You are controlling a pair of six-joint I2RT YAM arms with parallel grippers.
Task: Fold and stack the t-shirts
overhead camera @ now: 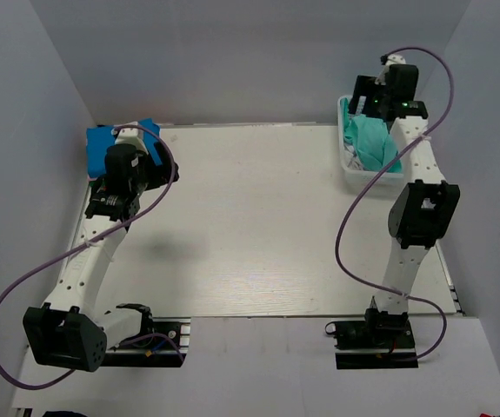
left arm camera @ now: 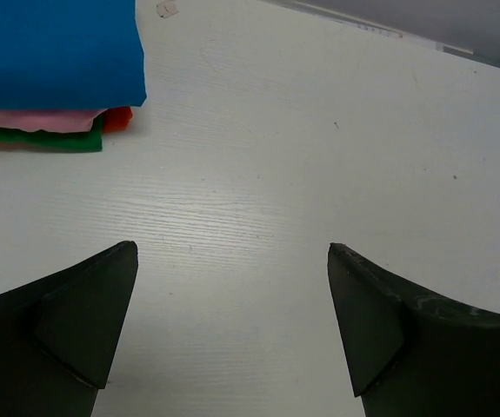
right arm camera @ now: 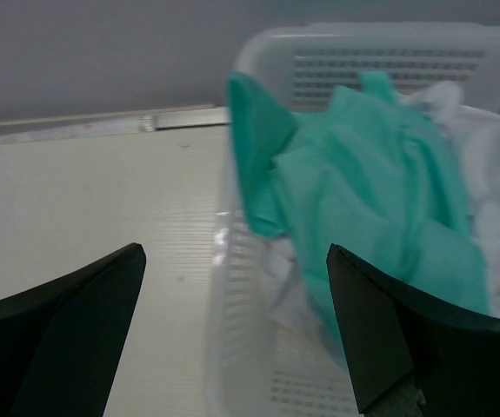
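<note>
A stack of folded t-shirts lies at the table's back left, blue t-shirt (overhead camera: 102,146) on top; in the left wrist view the blue t-shirt (left arm camera: 54,52) lies over pink (left arm camera: 41,119), green (left arm camera: 36,139) and red (left arm camera: 117,117) layers. My left gripper (left arm camera: 232,256) is open and empty over bare table beside the stack. A teal t-shirt (overhead camera: 370,143) lies crumpled in the white basket (overhead camera: 351,176); it shows in the right wrist view (right arm camera: 363,191) next to a white t-shirt (right arm camera: 493,165). My right gripper (right arm camera: 235,256) is open and empty above the basket's left wall.
Grey walls enclose the table on the left, back and right. The basket (right arm camera: 258,52) stands at the back right corner. Purple cables loop from both arms. The wooden tabletop (overhead camera: 250,226) lies between the arms.
</note>
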